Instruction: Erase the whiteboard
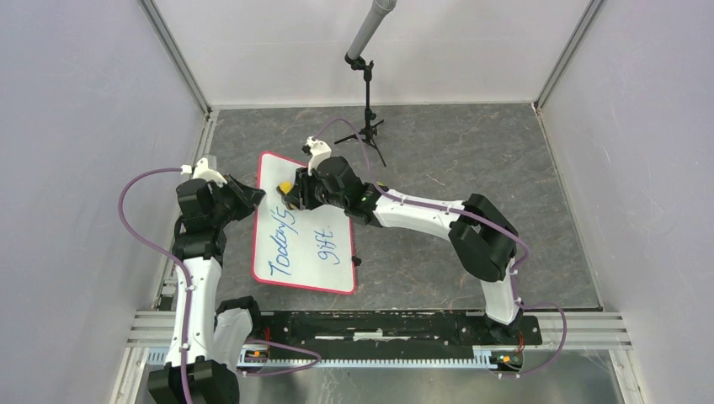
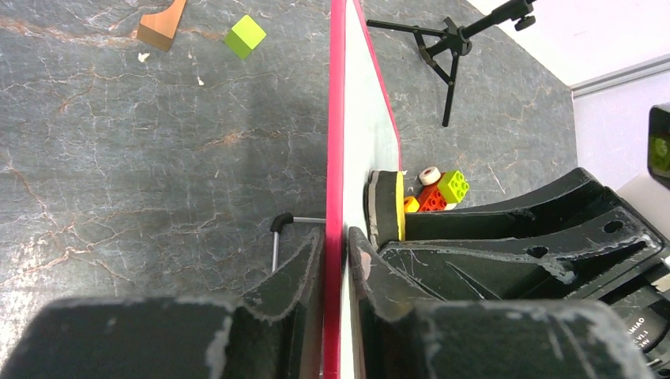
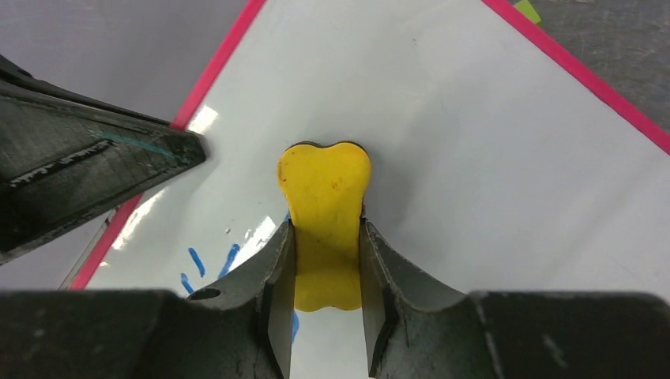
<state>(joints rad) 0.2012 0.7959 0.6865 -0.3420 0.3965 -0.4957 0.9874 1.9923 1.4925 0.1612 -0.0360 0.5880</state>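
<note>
The whiteboard (image 1: 311, 244) is propped at a tilt above the grey table, white with a red-pink rim and blue writing on its near half. My left gripper (image 1: 250, 195) is shut on the board's left rim (image 2: 335, 237), one finger on each side of it. My right gripper (image 1: 295, 195) is shut on a yellow eraser (image 3: 324, 229) with a black pad, pressed flat on the board's far part (image 3: 442, 142). Blue marks (image 3: 209, 264) show just in front of the eraser. The eraser also shows edge-on in the left wrist view (image 2: 387, 213).
A black microphone tripod (image 1: 369, 126) stands behind the board. Small toy bricks (image 2: 438, 193), a green cube (image 2: 245, 35) and a wooden block (image 2: 162, 24) lie on the table past the board. A thin metal stand leg (image 2: 276, 237) juts out under the board.
</note>
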